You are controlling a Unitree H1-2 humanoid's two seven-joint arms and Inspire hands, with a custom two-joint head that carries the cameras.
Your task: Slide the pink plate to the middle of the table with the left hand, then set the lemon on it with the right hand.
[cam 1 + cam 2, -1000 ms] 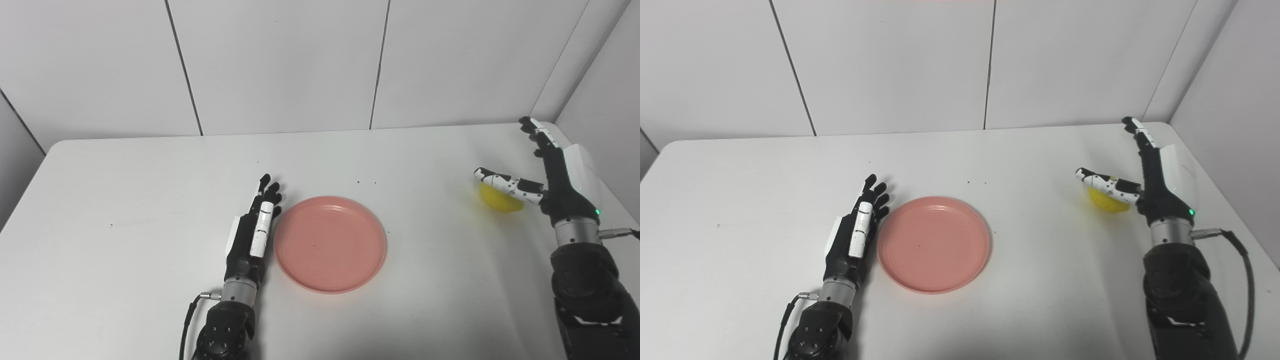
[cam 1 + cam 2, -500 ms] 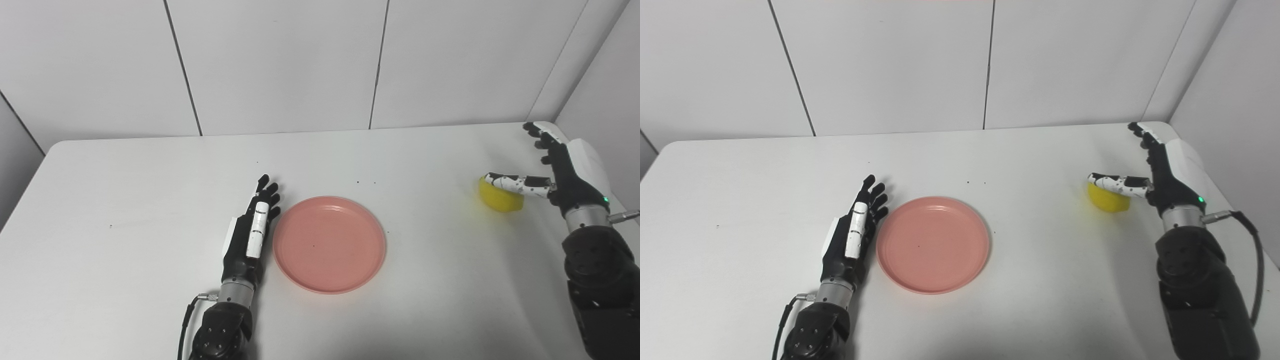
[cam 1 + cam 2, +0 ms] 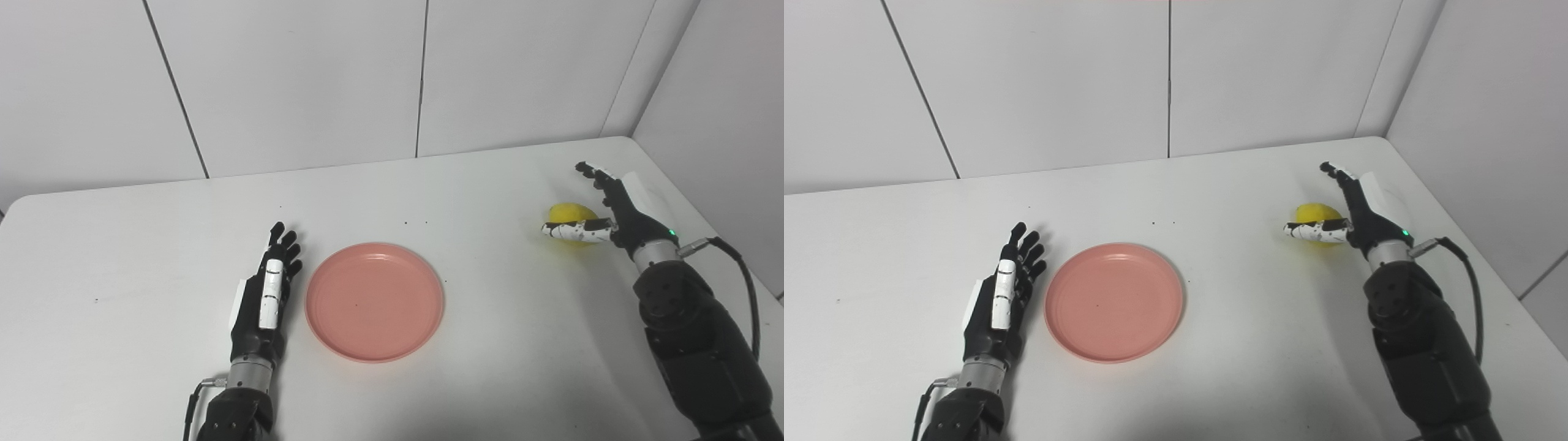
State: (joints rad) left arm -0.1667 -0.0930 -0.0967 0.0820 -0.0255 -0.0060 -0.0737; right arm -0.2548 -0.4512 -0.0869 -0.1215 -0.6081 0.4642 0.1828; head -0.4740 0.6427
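The pink plate (image 3: 375, 301) lies flat near the middle of the white table (image 3: 135, 245). My left hand (image 3: 263, 297) rests open on the table just left of the plate, fingers straight, a small gap from its rim. The yellow lemon (image 3: 571, 214) sits on the table at the right. My right hand (image 3: 603, 211) is open around it: the thumb crosses in front of the lemon and the fingers reach past its right side. It is not closed on the lemon.
Grey wall panels (image 3: 306, 79) stand behind the table, and a side wall (image 3: 723, 122) runs close along its right edge, just beyond the right hand. A black cable (image 3: 738, 269) loops off the right wrist.
The camera has swung right, shifting the whole picture left. My right hand has lowered and reached forward around the lemon. My left hand has drawn slightly away from the plate's rim.
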